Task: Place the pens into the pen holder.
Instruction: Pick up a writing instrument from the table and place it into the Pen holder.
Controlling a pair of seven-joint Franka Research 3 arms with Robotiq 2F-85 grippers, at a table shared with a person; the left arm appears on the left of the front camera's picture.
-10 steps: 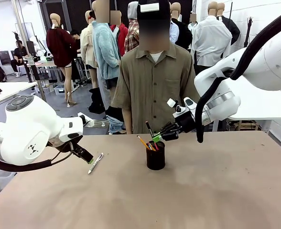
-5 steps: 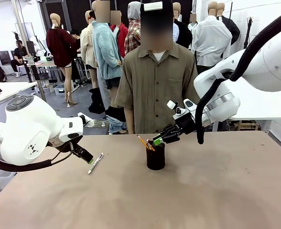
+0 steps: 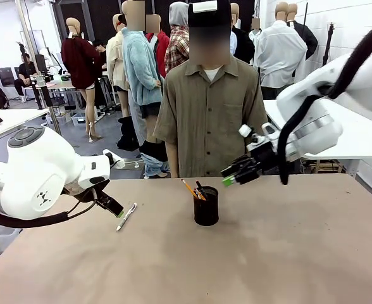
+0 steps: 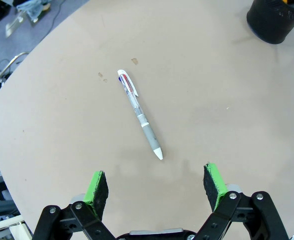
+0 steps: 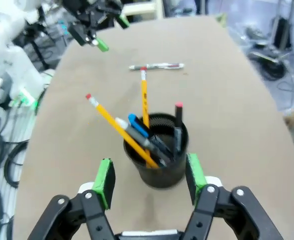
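The black mesh pen holder (image 3: 206, 206) stands mid-table with several pens in it: two yellow pencils (image 5: 118, 126), a blue-and-white pen and a black pen with a red tip (image 5: 178, 124). My right gripper (image 3: 231, 177) hovers above and to the right of the holder, open and empty; in the right wrist view the holder (image 5: 159, 162) sits between its green pads (image 5: 106, 175). A white pen (image 4: 139, 114) lies flat on the table (image 3: 126, 216). My left gripper (image 4: 155, 176) is open just above it, with the tip of the pen below and ahead of its fingers.
A person in an olive shirt (image 3: 205, 114) stands at the far edge behind the holder, hands out of sight. The tan table (image 3: 287, 253) has free room on the right and at the front.
My right gripper has opened, let the black pen drop into the holder, and moved up and to the right away from it. The left arm has not moved.
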